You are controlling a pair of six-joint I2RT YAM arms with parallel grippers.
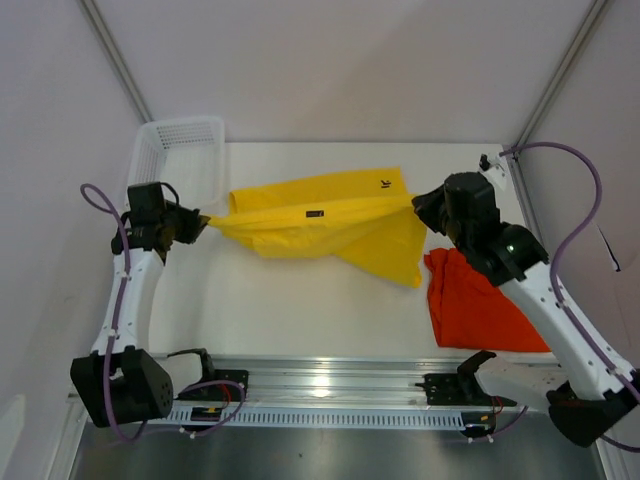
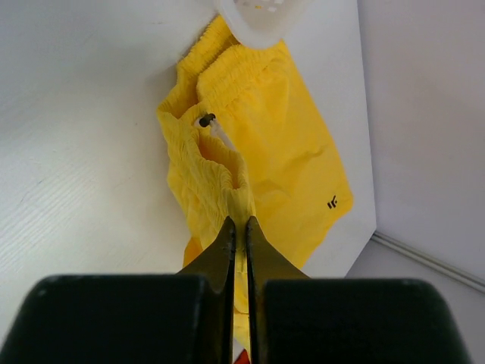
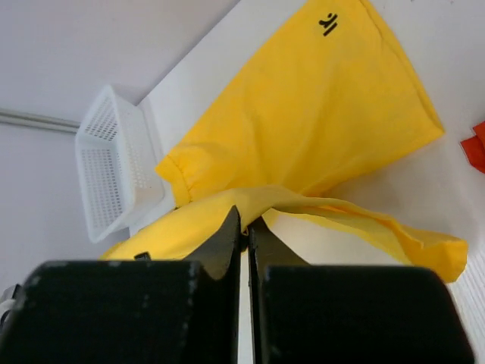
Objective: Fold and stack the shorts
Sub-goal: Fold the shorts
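Observation:
The yellow shorts (image 1: 320,225) hang stretched between my two grippers across the back half of the table, one leg drooping to the cloth's lower right. My left gripper (image 1: 203,227) is shut on the gathered waistband end (image 2: 227,178), beside a white drawstring (image 2: 216,127). My right gripper (image 1: 418,203) is shut on the opposite edge of the yellow shorts (image 3: 303,114), near the small black logo (image 3: 328,23). The orange-red shorts (image 1: 478,305) lie flat on the table at the right, partly under my right arm.
A white mesh basket (image 1: 178,150) stands at the back left corner, just behind the left gripper and touching the yellow cloth's end (image 2: 258,19). The white table (image 1: 300,310) ends at walls behind and on both sides. The metal base rail (image 1: 330,385) runs along the near edge.

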